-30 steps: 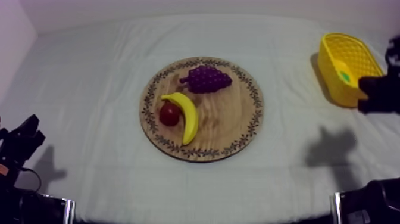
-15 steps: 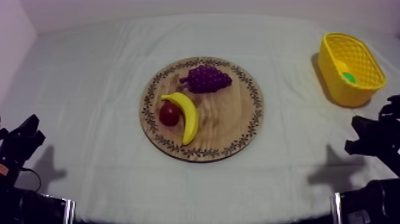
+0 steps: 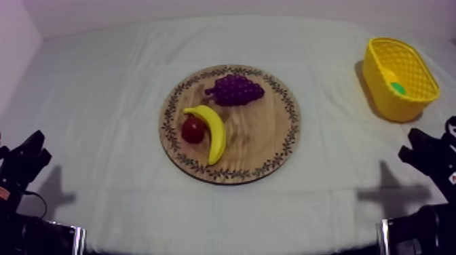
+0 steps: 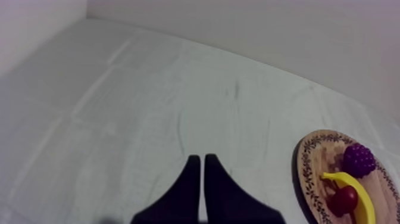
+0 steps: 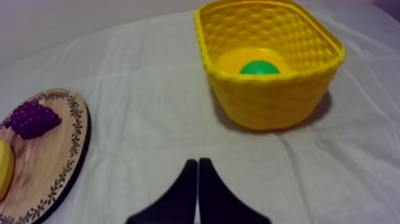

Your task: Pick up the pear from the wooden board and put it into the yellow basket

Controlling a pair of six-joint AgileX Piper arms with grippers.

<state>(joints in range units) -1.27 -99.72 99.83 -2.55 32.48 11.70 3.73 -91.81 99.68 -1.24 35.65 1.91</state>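
The green pear (image 3: pixel 397 87) lies inside the yellow basket (image 3: pixel 407 100) at the table's far right; the right wrist view also has the pear (image 5: pixel 259 67) down in the basket (image 5: pixel 268 98). On the round wooden board (image 3: pixel 261 135) lie a purple bunch of grapes (image 3: pixel 235 89), a banana (image 3: pixel 213 131) and a small red fruit (image 3: pixel 193 129). My right gripper (image 3: pixel 424 151) sits low at the right edge, below the basket, fingers (image 5: pixel 189 179) together as a narrow wedge, shut on nothing. My left gripper (image 3: pixel 28 158) rests low at the left, fingers (image 4: pixel 191 173) also together.
Bare grey-white cloth (image 3: pixel 102 95) stretches between the board and both arms. A pale wall (image 3: pixel 13 47) borders the table at the left and back. The board (image 4: pixel 315 161) lies well to the side of my left gripper.
My right arm has drawn back from the basket toward the lower right edge of the table. The pear stays in the basket. The left arm has not moved.
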